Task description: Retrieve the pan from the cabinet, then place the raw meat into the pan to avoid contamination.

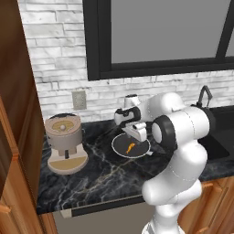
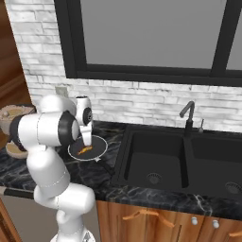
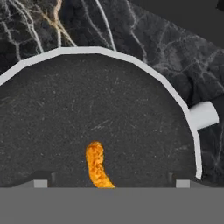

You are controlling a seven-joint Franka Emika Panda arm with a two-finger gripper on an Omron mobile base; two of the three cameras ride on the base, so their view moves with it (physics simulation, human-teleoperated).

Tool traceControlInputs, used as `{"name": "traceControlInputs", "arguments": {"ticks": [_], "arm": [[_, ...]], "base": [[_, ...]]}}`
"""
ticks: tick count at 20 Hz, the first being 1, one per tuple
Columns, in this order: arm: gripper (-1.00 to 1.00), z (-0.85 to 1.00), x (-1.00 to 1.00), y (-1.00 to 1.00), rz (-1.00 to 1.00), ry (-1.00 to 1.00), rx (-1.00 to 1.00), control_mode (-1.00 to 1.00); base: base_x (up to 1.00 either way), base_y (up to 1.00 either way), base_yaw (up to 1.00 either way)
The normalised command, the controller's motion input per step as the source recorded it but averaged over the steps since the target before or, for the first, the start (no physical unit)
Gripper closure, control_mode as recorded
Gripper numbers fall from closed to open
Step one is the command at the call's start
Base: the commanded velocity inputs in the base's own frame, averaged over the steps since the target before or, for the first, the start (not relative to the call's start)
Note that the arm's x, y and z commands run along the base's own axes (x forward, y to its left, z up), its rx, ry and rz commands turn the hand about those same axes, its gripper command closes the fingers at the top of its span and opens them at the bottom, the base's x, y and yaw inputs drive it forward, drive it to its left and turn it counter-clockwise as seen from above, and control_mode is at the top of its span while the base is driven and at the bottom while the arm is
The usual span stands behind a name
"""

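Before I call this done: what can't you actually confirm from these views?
- Raw meat: lower end cut off in hand view; a tiny speck from the base.
- Pan: right base view, arm covers its left rim.
- Cabinet: left edge crops it; interior unseen.

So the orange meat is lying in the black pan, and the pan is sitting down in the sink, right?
Almost. The raw meat does lie in the pan, but the pan isn't in the sink. It sits on the dark marble counter, between the coffee machine and the sink. The right base view shows this best.
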Motion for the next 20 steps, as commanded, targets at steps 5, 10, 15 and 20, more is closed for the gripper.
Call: {"name": "traceControlInputs", "arguments": {"ticks": [5,10,15,20], "arm": [[-1.00,0.61,-0.03,0.00,-0.04,0.16,-0.17,-1.00],[-1.00,0.36,-0.62,0.02,-0.01,0.11,-0.02,-1.00],[-1.00,0.45,-0.98,-0.07,0.00,0.01,0.02,-1.00],[-1.00,0.17,-1.00,-0.02,0.00,-0.03,0.00,-1.00]], "base": [[0.00,0.00,0.00],[0.00,0.00,0.00],[0.00,0.00,0.00],[0.00,0.00,0.00]]}}
